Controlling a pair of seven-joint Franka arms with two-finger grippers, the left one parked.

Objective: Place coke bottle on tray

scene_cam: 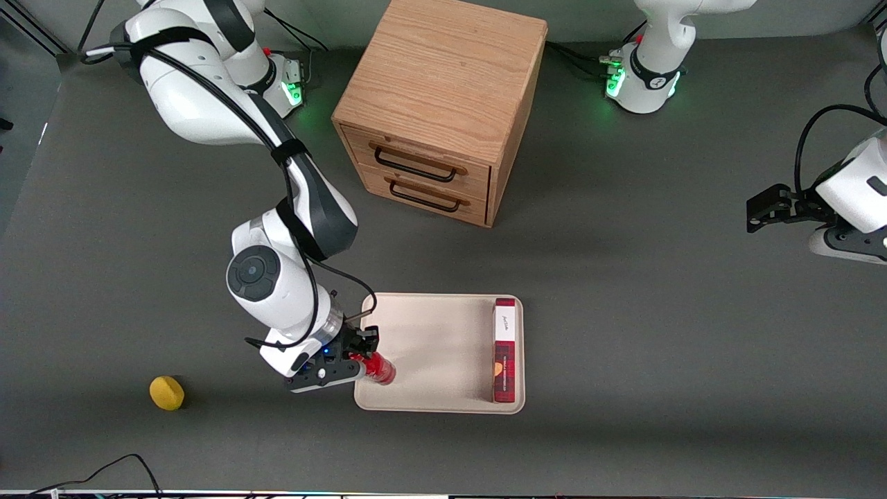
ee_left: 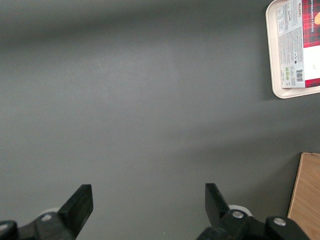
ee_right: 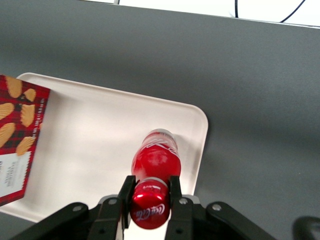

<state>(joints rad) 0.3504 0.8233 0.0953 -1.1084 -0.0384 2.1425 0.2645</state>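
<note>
My right gripper [scene_cam: 360,355] is shut on the neck of the small red coke bottle [scene_cam: 378,368], just below its red cap. It holds the bottle over the cream-beige tray [scene_cam: 429,346], at the corner of the tray nearest the front camera toward the working arm's end. In the right wrist view the fingers [ee_right: 126,194] press on both sides of the bottle [ee_right: 155,160], whose base points down at the tray [ee_right: 100,135] close inside its rim. I cannot tell whether the base touches the tray.
A long red plaid box [scene_cam: 505,350] lies on the tray along its edge toward the parked arm. A yellow ball [scene_cam: 167,393] lies on the table toward the working arm's end. A wooden drawer cabinet [scene_cam: 440,111] stands farther from the front camera.
</note>
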